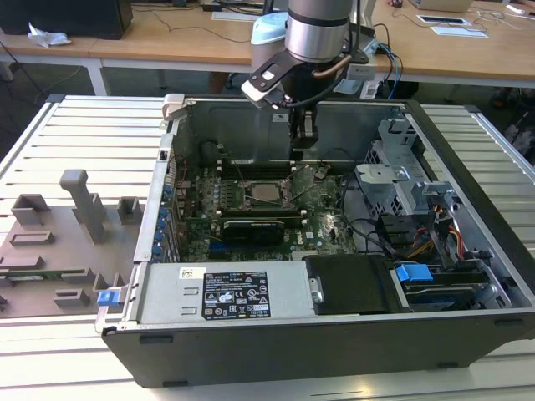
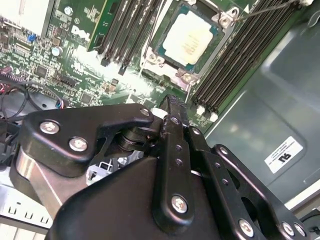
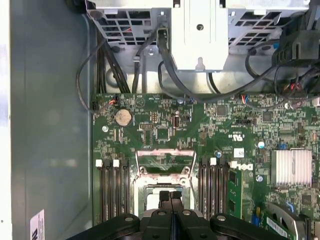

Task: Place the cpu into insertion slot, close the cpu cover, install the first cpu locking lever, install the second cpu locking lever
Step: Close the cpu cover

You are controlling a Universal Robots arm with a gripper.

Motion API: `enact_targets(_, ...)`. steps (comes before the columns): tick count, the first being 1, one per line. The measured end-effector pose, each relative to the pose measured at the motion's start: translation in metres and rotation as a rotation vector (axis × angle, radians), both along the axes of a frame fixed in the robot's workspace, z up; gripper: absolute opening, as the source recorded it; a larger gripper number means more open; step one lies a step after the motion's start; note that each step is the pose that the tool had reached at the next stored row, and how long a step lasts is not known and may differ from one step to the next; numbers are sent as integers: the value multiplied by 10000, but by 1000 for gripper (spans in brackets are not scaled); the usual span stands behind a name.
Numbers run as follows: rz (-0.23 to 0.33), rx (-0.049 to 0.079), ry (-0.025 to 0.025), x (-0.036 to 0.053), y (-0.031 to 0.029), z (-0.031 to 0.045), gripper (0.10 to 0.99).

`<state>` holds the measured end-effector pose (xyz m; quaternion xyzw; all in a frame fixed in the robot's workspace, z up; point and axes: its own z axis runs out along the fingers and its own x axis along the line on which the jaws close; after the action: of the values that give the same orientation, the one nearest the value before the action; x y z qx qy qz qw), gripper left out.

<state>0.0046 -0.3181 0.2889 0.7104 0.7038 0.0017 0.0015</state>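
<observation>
Looking at the exterior view, I see the gripper (image 1: 304, 138) hanging inside the open computer case (image 1: 276, 351), over the green board (image 1: 328, 224). Its fingers (image 3: 164, 200) are pressed tight together and hold nothing. The cpu (image 2: 191, 37) lies flat in the insertion slot (image 2: 222, 20), at about 7 o'clock from the gripper in the exterior view. The cpu cover (image 3: 165, 152) looks swung open just beside the slot, at about 3 o'clock from it in the exterior view, and green board shows through its square hole. A big black sticker (image 1: 236, 294) with white print sits on the silver box (image 1: 167, 301), at 6 o'clock from the cpu. A white label (image 2: 284, 152) is stuck on the grey case wall. White letters (image 3: 243, 166) are printed on the board near the long black memory slots (image 3: 215, 190)
</observation>
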Motion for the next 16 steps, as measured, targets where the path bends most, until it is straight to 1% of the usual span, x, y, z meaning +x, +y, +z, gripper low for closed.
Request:
enact_targets(4, -1, 2, 0, 45, 0, -1, 106)
enact_targets(9, -1, 1, 1, 133, 0, 0, 106)
enact_targets(14, 0, 1, 1, 195, 0, 0, 106)
enact_targets(16, -1, 1, 1, 236, 0, 0, 106)
